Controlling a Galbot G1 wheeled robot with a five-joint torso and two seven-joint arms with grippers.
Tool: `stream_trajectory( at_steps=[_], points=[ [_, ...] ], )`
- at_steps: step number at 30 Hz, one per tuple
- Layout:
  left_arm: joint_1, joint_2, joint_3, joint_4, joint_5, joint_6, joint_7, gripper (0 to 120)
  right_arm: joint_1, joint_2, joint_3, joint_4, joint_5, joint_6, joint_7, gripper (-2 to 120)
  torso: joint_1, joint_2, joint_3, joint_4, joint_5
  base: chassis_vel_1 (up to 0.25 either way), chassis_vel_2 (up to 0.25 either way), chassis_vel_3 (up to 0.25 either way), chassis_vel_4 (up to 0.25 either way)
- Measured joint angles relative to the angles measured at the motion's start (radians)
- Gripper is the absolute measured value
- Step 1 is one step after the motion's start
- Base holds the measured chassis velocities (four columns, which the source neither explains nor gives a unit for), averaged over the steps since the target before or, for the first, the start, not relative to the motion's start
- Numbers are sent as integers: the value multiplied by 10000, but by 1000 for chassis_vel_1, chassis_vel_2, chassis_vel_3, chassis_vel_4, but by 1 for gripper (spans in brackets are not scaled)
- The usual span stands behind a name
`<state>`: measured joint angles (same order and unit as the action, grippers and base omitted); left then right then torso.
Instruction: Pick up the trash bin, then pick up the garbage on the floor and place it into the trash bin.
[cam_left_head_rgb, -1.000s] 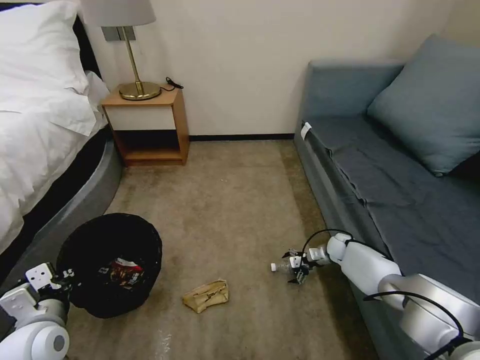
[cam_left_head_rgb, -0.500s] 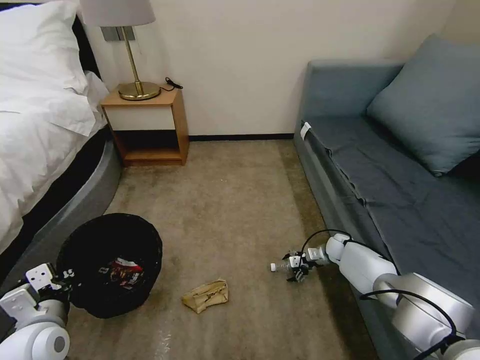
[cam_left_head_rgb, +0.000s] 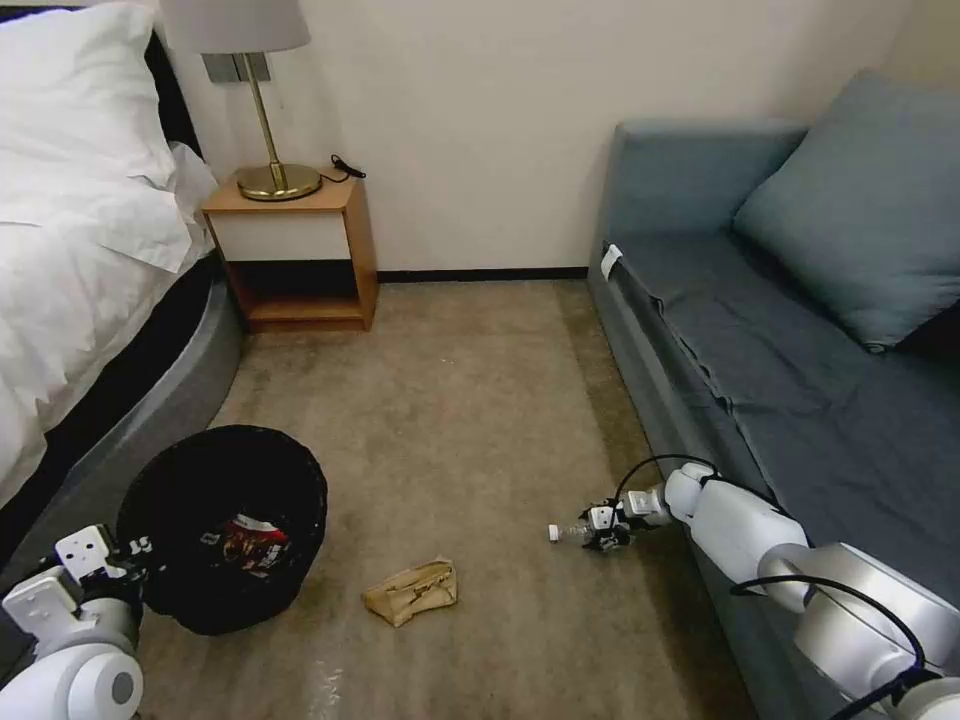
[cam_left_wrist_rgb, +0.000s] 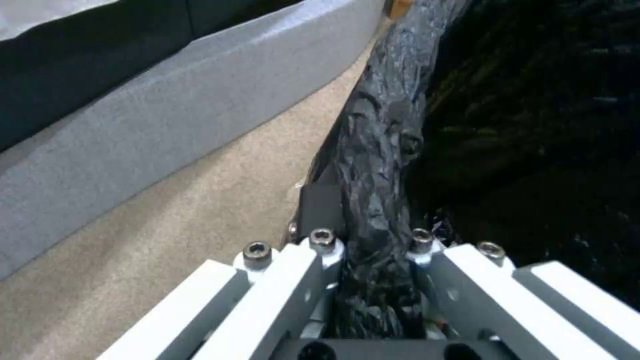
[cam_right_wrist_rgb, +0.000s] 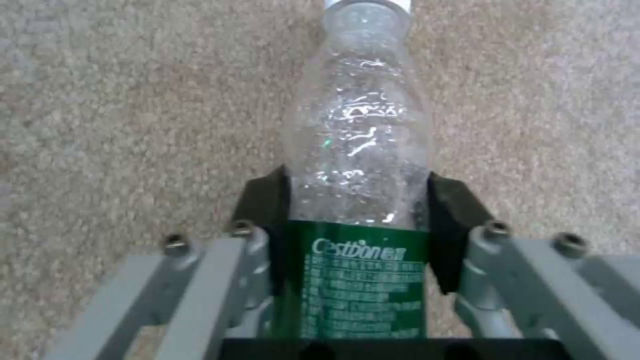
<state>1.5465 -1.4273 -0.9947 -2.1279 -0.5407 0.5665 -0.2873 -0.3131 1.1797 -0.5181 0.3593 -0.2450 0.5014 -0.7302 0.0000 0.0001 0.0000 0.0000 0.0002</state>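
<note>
In the head view we find the bottle (cam_left_head_rgb: 572, 532) lying on the carpet just beside the sofa (cam_left_head_rgb: 760, 330), its long axis running from the sofa base toward the trash bin (cam_left_head_rgb: 222, 525), cap end leading. The right hand (cam_left_head_rgb: 606, 527) sits at the sofa-side end of it, far nearer than the left hand (cam_left_head_rgb: 118, 575), which is at the bin's rim; the paper bag (cam_left_head_rgb: 412, 591) lies between bin and bottle. The left wrist view confirms that hand clenched on the bagged rim (cam_left_wrist_rgb: 380, 190), fingers (cam_left_wrist_rgb: 320, 210) either side. The right wrist view supplies what the head view cannot: both pads (cam_right_wrist_rgb: 267, 205) pressed against the bottle's body (cam_right_wrist_rgb: 363, 150) at the green label (cam_right_wrist_rgb: 360, 280), bottle in line with the hand.
</note>
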Motion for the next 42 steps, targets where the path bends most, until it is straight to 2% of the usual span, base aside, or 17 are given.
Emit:
stream_trajectory(
  at_steps=[4, 5, 8, 9, 11, 13, 14, 18, 20, 23, 24, 25, 28, 29, 31, 36, 42],
  points=[
    [-26, 0, 20, -7, 42, 34, -18, 3, -78, -513, 117, 824, 906, 3, -182, 25, 1, 0, 0, 1, 3, 0, 0, 0, 0],
    [-26, 0, 20, -7, 42, 34, -18, 3, -78, -513, 117, 824, 906, 3, -182, 25, 1, 0, 0, 1, 3, 0, 0, 0, 0],
    [-28, -2, 70, -18, 111, 52, -34, 3, 95, -717, 560, 1800, 2201, 399, -353, 20, 0, -1, 0, -5, -3, 0, 0, 0, 0],
    [-28, -2, 70, -18, 111, 52, -34, 3, 95, -717, 560, 1800, 2201, 399, -353, 20, 0, -1, 0, -5, -3, 0, 0, 0, 0],
    [-32, -20, 129, -28, 137, 58, -31, 3, 311, -893, 672, 2908, 2885, 369, -270, 20, 0, 0, 0, -1, -3, 0, 0, 0, 0],
    [-35, -31, 187, -36, 168, 70, -63, 3, 530, -1215, 388, 4334, 3747, -64, 26, 20, 0, -1, 1, 0, -5, 0, 0, 0, 0],
    [-35, -31, 187, -36, 168, 70, -63, 3, 530, -1215, 388, 4334, 3747, -64, 26, 20, 0, -1, 1, 0, -5, 0, 0, 0, 0],
    [-59, -61, 363, -142, 197, 143, -117, 3, 853, -1429, -605, 7483, 6073, -1164, 1295, 20, 0, 0, 0, -2, -4, 0, 0, 0, 0],
    [-67, -68, 412, -168, 204, 162, -122, 3, 867, -1376, -777, 7983, 6443, -1325, 1615, 20, 0, 0, 0, -1, -4, 0, 0, 0, 0],
    [-153, -96, 637, -232, 303, 248, -225, 3, 912, -843, -1787, 10084, 7867, -2133, 3487, 20, 0, 0, 0, 0, -6, 0, 0, 0, 0],
    [-153, -96, 637, -232, 303, 248, -225, 3, 912, -843, -1787, 10084, 7867, -2133, 3487, 20, 0, 0, 0, 0, -6, 0, 0, 0, 0],
    [-181, -103, 702, -254, 338, 267, -252, 3, 965, -506, -2233, 10597, 8260, -2370, 4120, 20, 0, 0, -1, 0, -7, 0, 0, 0, 0],
    [-229, -143, 925, -314, 437, 297, -267, 3, 1115, 555, -3242, 11028, 8952, -2615, 5405, 20, -1, 0, 0, 4, -4, 0, 0, 0, 0],
    [-229, -143, 925, -314, 437, 297, -267, 3, 1115, 555, -3242, 11028, 8952, -2615, 5405, 20, -1, 0, 0, 4, -4, 0, 0, 0, 0],
    [-263, -196, 1064, -352, 528, 304, -309, 3, 1160, 1210, -3927, 10941, 9313, -2702, 5924, 20, 0, 0, 0, 5, -5, 0, 0, 0, 0],
    [-297, -241, 1222, -415, 596, 330, -337, 3, 1131, 1736, -4696, 10538, 9159, -2728, 6190, 20, 0, 0, 0, 2, -4, 0, 0, 0, 0],
    [-325, -282, 1309, -431, 612, 338, -349, 3, 1216, 1667, -5151, 10497, 8917, -2806, 6263, 22, 0, 0, 0, -1, -4, 0, 0, 0, 0]
  ],
)
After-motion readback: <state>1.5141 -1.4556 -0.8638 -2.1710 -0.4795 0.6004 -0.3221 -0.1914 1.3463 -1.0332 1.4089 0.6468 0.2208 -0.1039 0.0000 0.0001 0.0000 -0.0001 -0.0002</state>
